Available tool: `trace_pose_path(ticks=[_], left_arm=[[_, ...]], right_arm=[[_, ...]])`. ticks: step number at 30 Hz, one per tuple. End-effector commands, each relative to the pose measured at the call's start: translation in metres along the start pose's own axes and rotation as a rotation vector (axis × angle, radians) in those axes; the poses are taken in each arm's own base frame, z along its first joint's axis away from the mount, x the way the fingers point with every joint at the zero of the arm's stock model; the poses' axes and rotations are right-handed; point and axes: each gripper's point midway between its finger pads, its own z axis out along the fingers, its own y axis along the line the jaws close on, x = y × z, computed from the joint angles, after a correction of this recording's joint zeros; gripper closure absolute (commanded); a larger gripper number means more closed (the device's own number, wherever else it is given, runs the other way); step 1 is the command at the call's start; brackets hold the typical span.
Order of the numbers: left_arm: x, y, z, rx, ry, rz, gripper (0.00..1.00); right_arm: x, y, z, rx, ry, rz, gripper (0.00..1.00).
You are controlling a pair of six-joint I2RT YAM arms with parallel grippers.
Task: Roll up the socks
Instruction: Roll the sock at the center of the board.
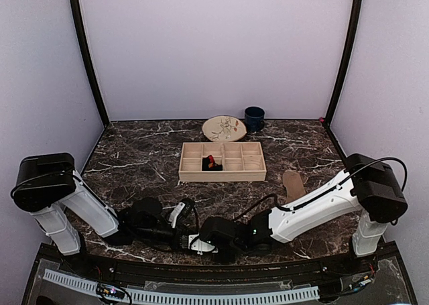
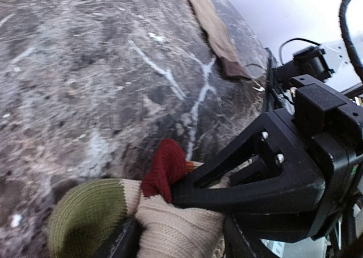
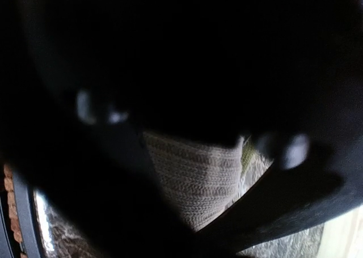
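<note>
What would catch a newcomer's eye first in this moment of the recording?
The left arm and right arm fold low and meet at the table's near edge over a beige sock with maroon and green patches, the right tool against it. Mid-table, a wooden tray holds a black-and-red sock in one compartment; a tan sock lies flat to its right.

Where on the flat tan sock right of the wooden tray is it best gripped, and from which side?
Pinch the plain tan fabric sock at its near end, coming straight down from above. It lies flat and stretched out on the dark marble table, apart from the wooden compartment tray, so probably only an end edge lifts into a pinch.
</note>
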Motion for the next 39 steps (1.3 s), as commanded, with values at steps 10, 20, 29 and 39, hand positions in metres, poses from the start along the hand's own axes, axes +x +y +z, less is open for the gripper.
trace_pose_path(ticks=[10, 20, 29, 39], left_arm=[[-0.031, 0.039, -0.047, -0.348, -0.176, 0.011, 0.39], [-0.033, 0.047, -0.084, -0.41, -0.29, -0.016, 0.36], [-0.019, 0.05, -0.094, -0.389, -0.289, -0.017, 0.36], [-0.002, 0.038, -0.087, -0.304, -0.221, 0.026, 0.36]], right_arm=[[0.026, 0.04, 0.022, -0.237, 0.11, 0.064, 1.0], [0.022, 0.042, 0.026, -0.315, 0.147, 0.099, 1.0], [0.018, 0.037, 0.024, -0.411, 0.143, 0.183, 1.0], [0.019, 0.039, 0.025, -0.498, 0.15, 0.23, 1.0]])
